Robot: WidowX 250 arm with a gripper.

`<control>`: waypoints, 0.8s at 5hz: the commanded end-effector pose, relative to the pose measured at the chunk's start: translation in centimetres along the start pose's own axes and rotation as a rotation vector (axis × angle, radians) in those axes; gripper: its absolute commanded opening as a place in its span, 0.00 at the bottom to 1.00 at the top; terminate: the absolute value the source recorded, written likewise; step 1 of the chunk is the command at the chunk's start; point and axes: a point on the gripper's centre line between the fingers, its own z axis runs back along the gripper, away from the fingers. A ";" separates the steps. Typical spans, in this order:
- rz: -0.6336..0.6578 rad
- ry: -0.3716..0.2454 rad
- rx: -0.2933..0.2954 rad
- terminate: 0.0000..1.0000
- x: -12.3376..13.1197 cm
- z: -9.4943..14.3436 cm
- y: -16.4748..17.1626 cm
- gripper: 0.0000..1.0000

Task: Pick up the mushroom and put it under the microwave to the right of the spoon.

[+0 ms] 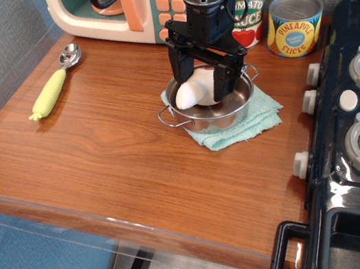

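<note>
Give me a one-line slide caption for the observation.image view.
Open gripper straddles the white mushroom lying in a steel pot on a teal cloth.

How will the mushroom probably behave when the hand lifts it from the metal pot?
The mushroom looks smooth and rounded, so it may slip or turn between the open hand fingers. It seems a light toy. Lying tilted in the pot, it would likely roll if nudged.

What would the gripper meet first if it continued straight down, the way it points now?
Most likely the mushroom: the gripper points down into the metal pot with its open jaws on either side of the mushroom. Depth is hard to judge from this single view.
</note>
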 end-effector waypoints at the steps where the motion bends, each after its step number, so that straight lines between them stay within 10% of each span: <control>1: -0.035 -0.040 0.015 0.00 0.7 0.7 -0.7 0.00; 4: -0.068 -0.163 0.073 0.00 0.2 6.5 1.5 0.00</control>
